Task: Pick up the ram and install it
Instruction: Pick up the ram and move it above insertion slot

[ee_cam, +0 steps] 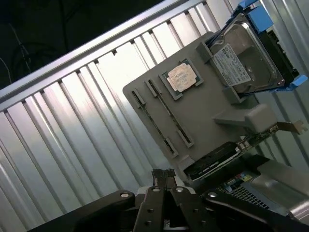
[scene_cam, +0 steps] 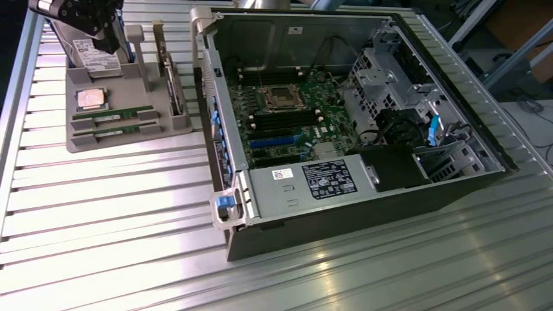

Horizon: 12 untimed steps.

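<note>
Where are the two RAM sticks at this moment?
On the exterior view's left, both RAM sticks lie side by side in the grey holder, beside the CPU chip and left of the computer case.

I am reading no text anywhere. In the exterior view's lower centre, the power supply [scene_cam: 285, 196] is carrying a black label [scene_cam: 333, 179] and a white sticker [scene_cam: 283, 173]. The hard drive [ee_cam: 256, 46] is wearing a white label [ee_cam: 231, 63]. All the print is too small.
</note>
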Each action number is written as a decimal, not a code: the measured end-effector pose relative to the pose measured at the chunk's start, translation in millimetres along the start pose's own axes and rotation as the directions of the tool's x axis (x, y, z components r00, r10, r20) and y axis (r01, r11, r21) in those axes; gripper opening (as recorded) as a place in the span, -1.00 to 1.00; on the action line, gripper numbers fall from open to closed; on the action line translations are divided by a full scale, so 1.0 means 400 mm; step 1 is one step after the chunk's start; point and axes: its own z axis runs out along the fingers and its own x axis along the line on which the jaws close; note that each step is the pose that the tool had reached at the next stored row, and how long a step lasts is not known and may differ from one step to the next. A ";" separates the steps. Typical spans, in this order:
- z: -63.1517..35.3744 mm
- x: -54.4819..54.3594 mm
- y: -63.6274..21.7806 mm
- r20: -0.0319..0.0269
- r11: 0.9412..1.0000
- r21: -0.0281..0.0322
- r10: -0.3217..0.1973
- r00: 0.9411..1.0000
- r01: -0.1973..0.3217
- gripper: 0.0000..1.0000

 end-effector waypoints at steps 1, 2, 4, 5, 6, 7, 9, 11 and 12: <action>0.000 0.000 0.000 -0.001 1.000 0.000 -0.022 1.000 0.022 -0.79; 0.000 0.000 0.000 -0.001 0.999 -0.001 -0.038 0.999 0.038 -0.79; 0.000 0.000 0.000 -0.003 0.997 -0.002 -0.077 0.997 0.077 -0.79; 0.000 0.000 0.000 -0.004 0.995 -0.002 -0.097 0.995 0.097 -0.79; 0.000 0.000 0.000 -0.005 0.992 -0.003 -0.126 0.992 0.126 -0.79; 0.000 0.000 0.000 -0.006 0.986 -0.004 -0.165 0.986 0.165 -0.79; 0.000 0.000 0.000 -0.008 0.978 -0.006 -0.210 0.978 0.210 -0.79; 0.000 0.000 0.000 -0.009 0.964 -0.007 -0.265 0.964 0.265 -0.79; 0.000 0.000 0.000 -0.010 0.951 -0.009 -0.308 0.951 0.308 -0.79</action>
